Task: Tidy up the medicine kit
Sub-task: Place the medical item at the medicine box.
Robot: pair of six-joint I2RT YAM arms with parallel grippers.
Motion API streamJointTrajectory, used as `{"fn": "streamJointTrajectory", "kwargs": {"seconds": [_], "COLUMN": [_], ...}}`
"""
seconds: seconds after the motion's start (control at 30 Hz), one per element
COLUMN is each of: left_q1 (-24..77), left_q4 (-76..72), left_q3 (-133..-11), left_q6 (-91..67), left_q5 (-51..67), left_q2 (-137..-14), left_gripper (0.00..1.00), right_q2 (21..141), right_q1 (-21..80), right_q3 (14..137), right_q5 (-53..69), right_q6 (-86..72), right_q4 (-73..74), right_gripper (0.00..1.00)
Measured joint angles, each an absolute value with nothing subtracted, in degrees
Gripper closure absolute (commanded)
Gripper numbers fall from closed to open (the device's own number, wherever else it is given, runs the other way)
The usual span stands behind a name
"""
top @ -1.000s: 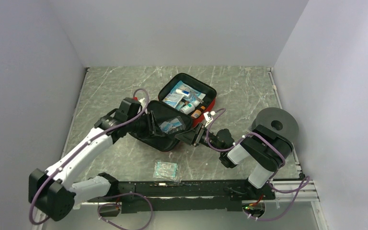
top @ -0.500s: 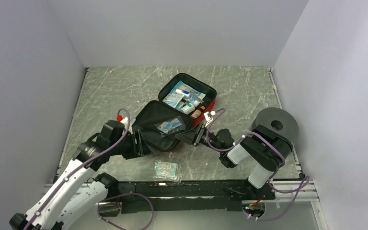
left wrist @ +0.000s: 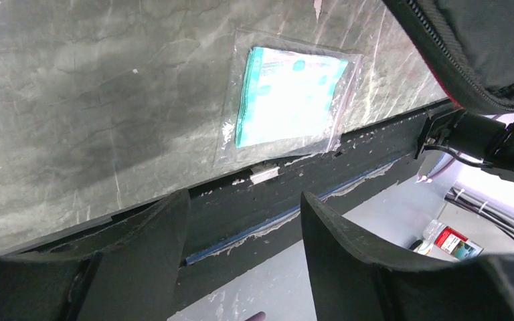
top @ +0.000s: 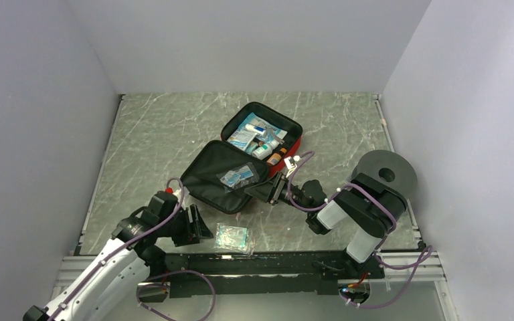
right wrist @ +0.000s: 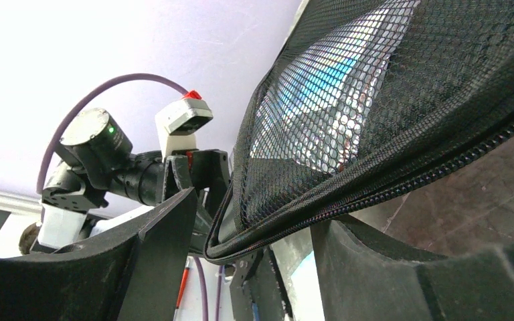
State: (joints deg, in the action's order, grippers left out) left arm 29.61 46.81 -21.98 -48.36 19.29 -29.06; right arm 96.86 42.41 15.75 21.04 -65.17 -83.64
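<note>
The medicine kit (top: 296, 137) is a red zip case with black lining and lies open mid-table. Its far half holds several tubes and boxes. Its lid (top: 207, 175) lies open toward me with a clear packet (top: 238, 175) in its mesh pocket. My left gripper (top: 201, 227) is open and empty, low near the front edge, left of a loose clear packet with teal contents (top: 232, 237). That packet (left wrist: 288, 97) lies ahead of the left gripper (left wrist: 244, 221). My right gripper (top: 268, 192) is at the lid's near right corner. Its jaws (right wrist: 254, 227) stand apart with the lid's zip edge (right wrist: 388, 87) between them.
A grey round disc (top: 388, 172) stands at the right, behind the right arm. The black mounting rail (left wrist: 348, 174) runs along the table's near edge, just below the loose packet. White walls close the table on three sides.
My left arm has pulled back from the kit's lid toward the near edge and now sits beside the loose packet. The lid lies open. The right arm has not moved.
</note>
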Motion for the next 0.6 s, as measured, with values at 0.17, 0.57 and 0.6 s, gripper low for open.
{"fn": "streamJointTrajectory", "kwargs": {"seconds": [0.17, 0.57, 0.6], "left_q1": [29.61, 29.93, 30.00], "left_q4": [41.93, 30.59, 29.85], "left_q3": [-19.86, -13.43, -13.39], "left_q6": [-49.47, -51.83, -51.88], "left_q5": [20.16, 22.17, 22.22], "left_q2": [-30.39, -37.12, -37.60], "left_gripper": [0.32, 0.32, 0.32], "right_q2": [96.86, 96.86, 96.86], "right_q1": [42.41, 42.41, 42.39], "right_q3": [15.75, 15.68, 15.68], "right_q5": [21.04, 21.04, 21.04], "right_q6": [-65.14, -65.14, -65.14], "right_q4": [-83.64, -83.66, -83.66], "right_gripper": [0.35, 0.35, 0.35]}}
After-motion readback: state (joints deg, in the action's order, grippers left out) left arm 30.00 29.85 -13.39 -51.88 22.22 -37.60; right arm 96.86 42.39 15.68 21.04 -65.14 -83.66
